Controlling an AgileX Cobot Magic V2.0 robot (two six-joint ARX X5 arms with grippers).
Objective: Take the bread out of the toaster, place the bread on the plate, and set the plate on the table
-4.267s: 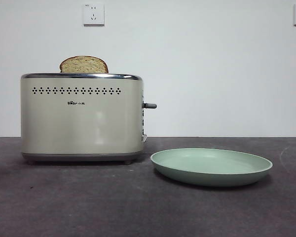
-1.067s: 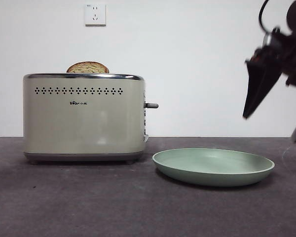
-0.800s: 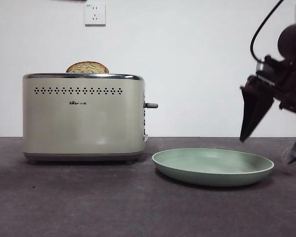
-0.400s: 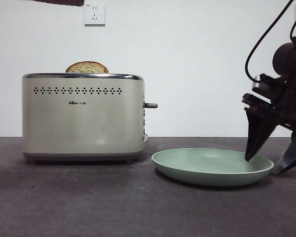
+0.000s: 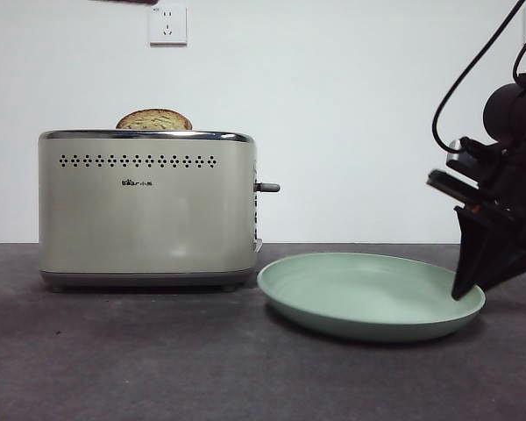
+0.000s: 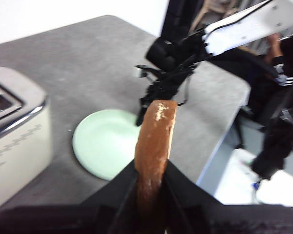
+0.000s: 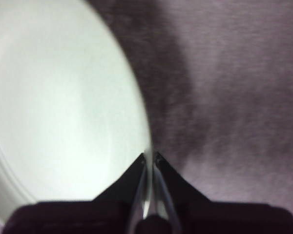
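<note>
Looking level across the table in the front view, the toaster stands on the left with a speckled, darker slice poking its domed top above the chrome rim. To its right the plate sits tilted, its near-toaster side lifted slightly off the dark surface. At the plate's far right edge the right claw comes down from a big dark arm on the right side, its black tips pinched on the rim. A white wall socket shows above the toaster.

From the left wrist view, the left claw is clamped on the bread, which stands edge-on between the jaws with its brown crust uppermost. It is held high above the table, well apart from everything below. Down there lie the plate and, beside it, a corner of the toaster. The other arm's claw reaches to the plate's far edge.

From the right wrist view, the right claw has its two jaws drawn together on the rim of the plate, the thin pale edge caught between them. Grey table fills the side beyond the rim.
</note>
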